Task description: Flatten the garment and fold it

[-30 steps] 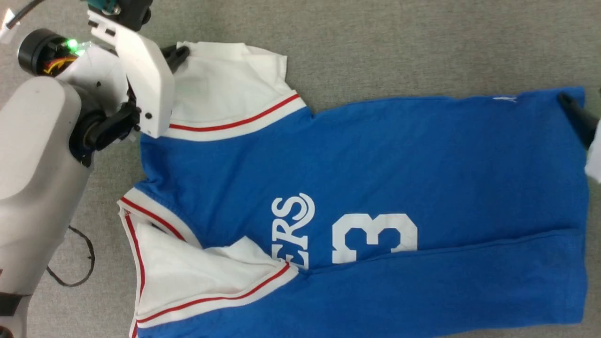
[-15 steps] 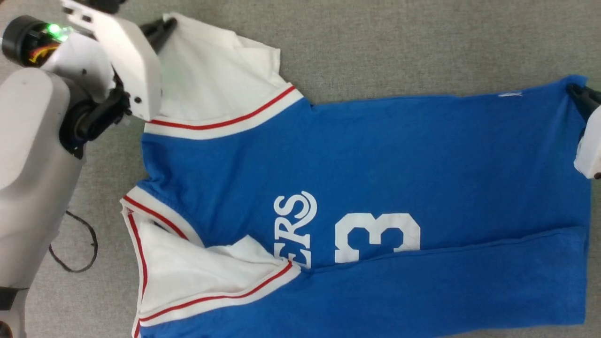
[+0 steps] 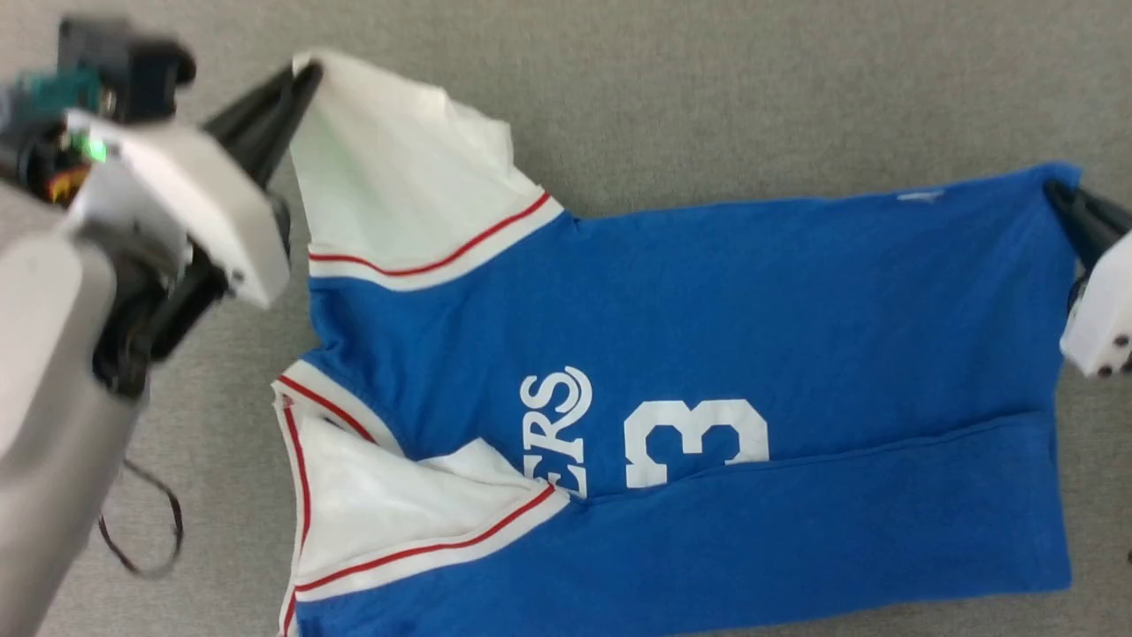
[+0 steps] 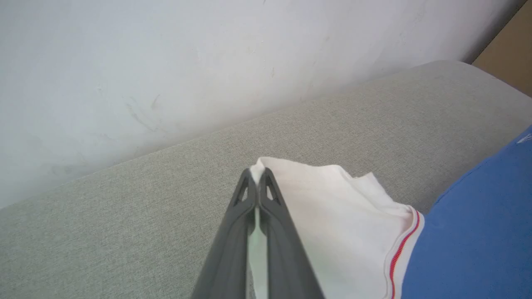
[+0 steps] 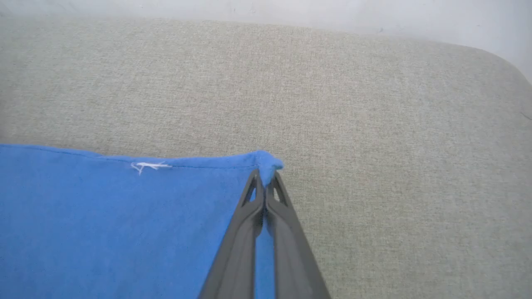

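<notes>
The garment, a bright blue T-shirt with white sleeves edged in red, lies on the grey fabric surface with its near side folded over along a crease. White "ERS" lettering and a 3 show on its front. My left gripper is shut on the tip of the far white sleeve and holds it lifted; the cloth sits pinched between the fingertips. My right gripper is shut on the far blue hem corner.
The grey upholstered surface stretches beyond the shirt to a pale wall. A thin dark cable lies at the lower left beside my pale forearm.
My right gripper has shut on the blue hem corner. My left gripper has lifted the white sleeve tip higher and drawn the sleeve taut. The head view has shifted.
</notes>
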Robot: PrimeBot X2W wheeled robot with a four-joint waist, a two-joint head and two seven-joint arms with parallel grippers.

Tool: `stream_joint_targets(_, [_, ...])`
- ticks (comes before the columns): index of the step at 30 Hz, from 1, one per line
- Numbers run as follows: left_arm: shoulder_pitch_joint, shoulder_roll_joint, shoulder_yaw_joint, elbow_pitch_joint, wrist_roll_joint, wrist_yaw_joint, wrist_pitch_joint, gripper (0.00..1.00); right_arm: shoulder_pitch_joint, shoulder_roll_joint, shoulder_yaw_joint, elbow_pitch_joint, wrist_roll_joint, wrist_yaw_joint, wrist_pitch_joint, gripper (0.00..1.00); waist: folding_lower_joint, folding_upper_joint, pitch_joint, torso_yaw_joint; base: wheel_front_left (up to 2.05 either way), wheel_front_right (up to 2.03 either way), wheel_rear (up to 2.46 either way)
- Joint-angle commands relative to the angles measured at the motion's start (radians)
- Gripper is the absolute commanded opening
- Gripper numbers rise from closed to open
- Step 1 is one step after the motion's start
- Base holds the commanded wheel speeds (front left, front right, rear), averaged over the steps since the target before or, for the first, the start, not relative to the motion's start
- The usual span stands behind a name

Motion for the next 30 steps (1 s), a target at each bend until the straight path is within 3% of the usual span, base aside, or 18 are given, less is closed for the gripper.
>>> stream_joint_targets(1, [0.059, 0.021, 0.015, -0.042, -0.014, 0.019, -0.014, 0.0, 0.035, -0.004, -0.002, -0.012, 0.014, -0.001, -0.016, 0.0, 0.0, 0.0, -0.063, 0.01, 0.0, 0.0, 0.0])
stream_joint_targets(15, [0.561, 0.131, 0.083, -0.344, -0.163, 0.173, -0.055, 0.0, 0.364, 0.028, -0.073, -0.091, 0.109, -0.001, -0.029, 0.0, 0.0, 0.0, -0.226, 0.044, 0.0, 0.0, 0.0])
stream_joint_targets(22, [0.725, 0.16, 0.099, -0.383, -0.209, 0.203, -0.081, 0.0, 0.464, 0.038, -0.105, -0.105, 0.119, -0.001, -0.001, 0.0, 0.0, 0.0, -0.238, 0.051, 0.0, 0.0, 0.0])
stream_joint_targets(30, [0.791, 0.123, 0.041, -0.369, -0.232, 0.208, -0.058, 0.0, 0.509, 0.045, -0.08, -0.071, 0.089, -0.001, 0.02, 0.0, 0.0, 0.0, -0.233, 0.052, 0.0, 0.0, 0.0])
